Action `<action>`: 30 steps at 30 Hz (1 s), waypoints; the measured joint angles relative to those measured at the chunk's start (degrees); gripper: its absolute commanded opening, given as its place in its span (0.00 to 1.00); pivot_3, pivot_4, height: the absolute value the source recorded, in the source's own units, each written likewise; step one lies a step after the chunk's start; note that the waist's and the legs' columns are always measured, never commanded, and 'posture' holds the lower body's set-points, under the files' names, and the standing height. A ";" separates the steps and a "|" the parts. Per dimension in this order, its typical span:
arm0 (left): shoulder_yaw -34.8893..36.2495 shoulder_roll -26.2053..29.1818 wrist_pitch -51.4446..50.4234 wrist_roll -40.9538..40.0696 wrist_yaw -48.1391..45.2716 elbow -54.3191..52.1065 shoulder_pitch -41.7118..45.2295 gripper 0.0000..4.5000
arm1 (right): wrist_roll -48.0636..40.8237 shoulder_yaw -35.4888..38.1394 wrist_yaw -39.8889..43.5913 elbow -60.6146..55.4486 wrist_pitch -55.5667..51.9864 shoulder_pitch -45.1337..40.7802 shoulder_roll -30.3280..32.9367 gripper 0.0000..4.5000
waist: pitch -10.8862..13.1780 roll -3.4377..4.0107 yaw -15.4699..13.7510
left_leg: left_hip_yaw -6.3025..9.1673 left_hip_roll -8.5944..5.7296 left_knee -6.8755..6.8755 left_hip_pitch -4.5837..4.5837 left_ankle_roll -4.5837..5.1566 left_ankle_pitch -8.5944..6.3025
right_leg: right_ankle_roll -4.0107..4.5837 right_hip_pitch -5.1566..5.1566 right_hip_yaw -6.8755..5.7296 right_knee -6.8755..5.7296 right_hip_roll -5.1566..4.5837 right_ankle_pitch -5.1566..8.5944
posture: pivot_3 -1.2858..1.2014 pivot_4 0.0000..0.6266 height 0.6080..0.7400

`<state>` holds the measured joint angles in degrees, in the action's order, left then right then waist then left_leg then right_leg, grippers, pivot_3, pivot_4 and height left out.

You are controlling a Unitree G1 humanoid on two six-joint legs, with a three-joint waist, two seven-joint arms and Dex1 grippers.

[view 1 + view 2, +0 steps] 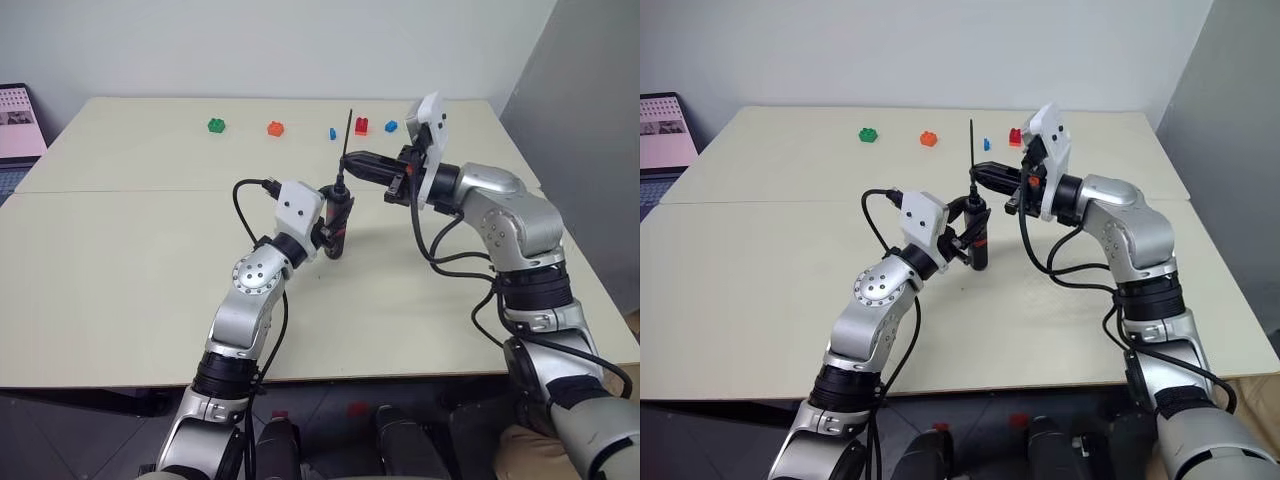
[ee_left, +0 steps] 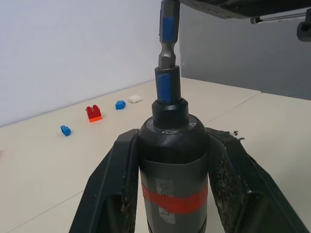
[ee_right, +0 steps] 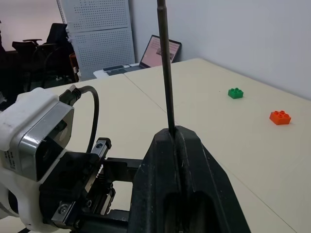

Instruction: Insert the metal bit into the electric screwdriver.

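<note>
Bricks [image 1: 275, 128] dot the far table [image 1: 120, 250]; left claw [image 1: 335, 222] grips screwdriver [image 1: 338, 222], right claw [image 1: 350, 160] pinches bit [image 1: 348, 132].

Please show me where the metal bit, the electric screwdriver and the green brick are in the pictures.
metal bit [image 3: 165, 73]: right wrist view, middle of the thin rod.
electric screwdriver [image 2: 173, 165]: left wrist view, black body above the red band.
green brick [image 1: 216, 125]: left eye view, centre of the brick.

The electric screwdriver [image 1: 979, 238] stands upright above the tabletop [image 1: 760, 260] in the left hand [image 1: 970, 240]. The metal bit [image 1: 972, 148] rises from its tip, pinched by the right hand [image 1: 985, 175] from the right. Toy bricks [image 1: 870, 134] lie behind, a laptop [image 1: 665, 135] at far left.
</note>
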<state>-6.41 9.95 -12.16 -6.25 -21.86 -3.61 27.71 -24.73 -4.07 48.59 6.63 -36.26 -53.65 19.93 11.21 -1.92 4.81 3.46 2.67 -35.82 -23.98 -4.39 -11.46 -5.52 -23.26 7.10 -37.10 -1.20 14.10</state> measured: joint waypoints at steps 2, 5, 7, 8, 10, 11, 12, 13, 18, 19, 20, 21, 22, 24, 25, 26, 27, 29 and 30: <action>0.00 -0.01 0.00 0.01 -0.01 0.00 0.00 0.37 | 0.07 -0.07 0.13 0.42 -0.46 -0.53 0.03 0.00 | 0.00 0.00 0.00 | 0.00 0.00 0.00 0.00 0.00 0.00 | 0.00 0.00 0.00 0.00 0.00 0.00 | 0.52 0.24 1.00; -0.05 -0.04 0.08 0.09 -0.03 0.00 -0.04 0.37 | 0.64 -0.53 0.34 0.96 -0.94 -1.23 0.07 0.00 | 0.00 0.00 0.00 | 0.00 0.00 0.00 0.00 0.00 0.00 | 0.00 0.01 0.00 0.01 0.00 0.00 | 0.52 0.24 1.00; -0.04 -0.08 0.12 0.13 -0.03 0.00 -0.07 0.37 | 0.74 -0.54 0.53 1.06 -1.10 -1.40 0.11 0.00 | 0.00 0.00 0.00 | 0.00 0.00 0.00 0.00 0.00 0.00 | 0.00 0.01 0.00 0.01 0.00 0.00 | 0.52 0.24 1.00; -0.04 -0.08 0.12 0.14 -0.03 0.00 -0.07 0.37 | 0.76 -0.54 0.58 1.12 -1.16 -1.45 0.12 0.00 | 0.00 0.00 0.00 | 0.00 0.00 0.00 0.00 0.00 0.00 | 0.00 0.01 0.00 0.01 0.00 0.00 | 0.52 0.24 1.00; -0.04 -0.08 0.12 0.19 -0.03 0.00 -0.08 0.37 | 0.77 -0.52 0.79 1.32 -1.26 -1.57 0.12 0.00 | 0.00 0.00 0.00 | 0.00 0.00 0.00 0.01 0.00 0.00 | 0.00 0.01 0.00 0.01 0.00 0.00 | 0.52 0.24 1.00; -0.04 -0.08 0.12 0.25 -0.03 0.01 -0.08 0.37 | 0.77 -0.49 0.92 1.46 -1.27 -1.63 0.12 0.00 | 0.00 0.00 0.00 | 0.00 0.00 0.00 0.01 0.00 0.00 | 0.00 0.01 0.00 0.01 0.00 0.00 | 0.52 0.24 1.00; -0.04 -0.10 0.11 0.27 -0.03 0.01 -0.08 0.37 | 0.77 -0.48 0.98 1.53 -1.27 -1.66 0.13 0.00 | 0.00 0.00 0.00 | 0.00 0.00 -0.01 0.01 0.00 0.00 | 0.01 0.01 0.00 0.01 0.00 0.00 | 0.52 0.24 1.00; -0.04 -0.10 0.12 0.29 -0.03 0.01 -0.08 0.37 | 0.77 -0.47 1.03 1.57 -1.28 -1.67 0.14 0.00 | 0.00 0.00 0.00 | 0.00 0.00 0.00 0.01 0.00 0.00 | 0.01 0.01 0.00 0.01 0.00 0.00 | 0.52 0.24 1.00; -0.06 -0.12 0.12 0.33 -0.06 0.01 -0.08 0.37 | 0.77 -0.44 1.35 1.58 -1.35 -1.66 0.31 0.00 | 0.00 0.00 0.00 | 0.00 0.00 -0.01 0.02 0.00 0.00 | 0.01 0.02 0.00 0.01 0.00 0.00 | 0.52 0.24 1.00; -0.06 -0.12 0.12 0.33 -0.06 0.01 -0.08 0.37 | 0.77 -0.43 1.35 1.57 -1.35 -1.66 0.31 0.00 | 0.00 0.00 0.00 | 0.00 0.00 -0.01 0.02 0.00 0.00 | 0.01 0.02 0.00 0.01 0.00 0.00 | 0.52 0.24 1.00; -0.06 -0.12 0.12 0.33 -0.06 0.01 -0.08 0.37 | 0.77 -0.40 1.35 1.57 -1.36 -1.65 0.28 0.00 | 0.00 0.00 0.00 | 0.00 0.00 -0.01 0.02 0.00 0.00 | 0.01 0.02 0.00 0.01 0.00 0.00 | 0.52 0.24 1.00; -0.06 -0.12 0.12 0.33 -0.06 0.01 -0.08 0.37 | 0.77 -0.37 1.35 1.57 -1.37 -1.65 0.26 0.04 | 0.00 0.00 0.00 | 0.00 0.00 -0.01 0.02 0.00 0.00 | 0.01 0.02 0.01 0.01 0.00 0.00 | 0.52 0.24 1.00; -0.06 -0.12 0.12 0.33 -0.06 0.01 -0.08 0.37 | 0.77 -0.34 1.35 1.57 -1.48 -1.64 0.24 0.09 | 0.00 0.00 0.00 | 0.00 0.00 -0.01 0.02 0.00 0.00 | 0.01 0.02 0.00 0.01 0.00 0.00 | 0.52 0.24 1.00; -0.06 -0.12 0.16 0.33 -0.06 0.00 -0.08 0.37 | 0.94 -0.70 1.53 1.78 -2.49 -1.29 0.36 0.18 | 0.00 0.00 0.00 | 0.00 0.00 -0.01 0.02 0.00 0.00 | 0.01 0.02 0.00 0.01 0.00 0.00 | 0.52 0.24 1.00; -0.06 -0.15 0.24 0.33 -0.07 -0.01 -0.08 0.37 | 1.00 -1.25 1.52 2.35 -3.00 -0.65 0.27 0.23 | 0.00 0.00 0.00 | 0.00 0.00 0.00 0.00 0.00 0.00 | 0.01 0.01 0.00 0.01 0.00 0.00 | 0.52 0.24 1.00; -0.04 -0.13 0.34 0.31 -0.09 0.00 -0.08 0.37 | 0.65 -1.07 1.72 2.44 -2.97 -0.12 -0.14 0.30 | 0.02 0.03 -0.02 | -0.01 0.00 0.00 -0.03 0.00 0.00 | -0.01 -0.02 0.02 0.02 0.00 -0.02 | 0.52 0.24 1.00; -0.03 -0.13 0.34 0.35 -0.05 0.01 -0.07 0.37 | 0.56 -0.93 1.91 2.20 -3.10 -0.15 -0.06 0.34 | 0.01 0.03 0.00 | -0.01 0.00 0.00 -0.03 0.00 0.00 | -0.02 -0.02 0.02 0.02 0.00 -0.02 | 0.52 0.24 1.00; 0.00 -0.14 0.34 0.34 -0.04 0.00 -0.07 0.37 | 0.40 -0.92 2.13 2.05 -3.21 -0.15 -0.07 0.43 | 0.02 0.03 0.02 | -0.01 0.01 0.01 -0.02 0.00 0.00 | -0.03 -0.02 0.01 0.02 0.00 -0.03 | 0.52 0.24 1.00; -0.06 -0.18 0.38 0.34 -0.08 0.00 -0.05 0.37 | 0.46 -1.14 2.12 2.14 -3.65 -0.05 -0.04 0.48 | 0.02 0.03 0.01 | 0.00 0.01 0.02 -0.03 0.00 0.00 | -0.03 -0.02 -0.01 0.03 0.00 -0.03 | 0.52 0.24 1.00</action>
<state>-6.47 9.77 -11.78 -5.91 -21.94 -3.61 27.65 -24.27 -5.21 50.72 8.78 -39.91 -53.71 19.90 11.22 -1.89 4.82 3.46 2.68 -35.81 -24.00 -4.39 -11.46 -5.55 -23.28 7.09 -37.07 -1.20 14.07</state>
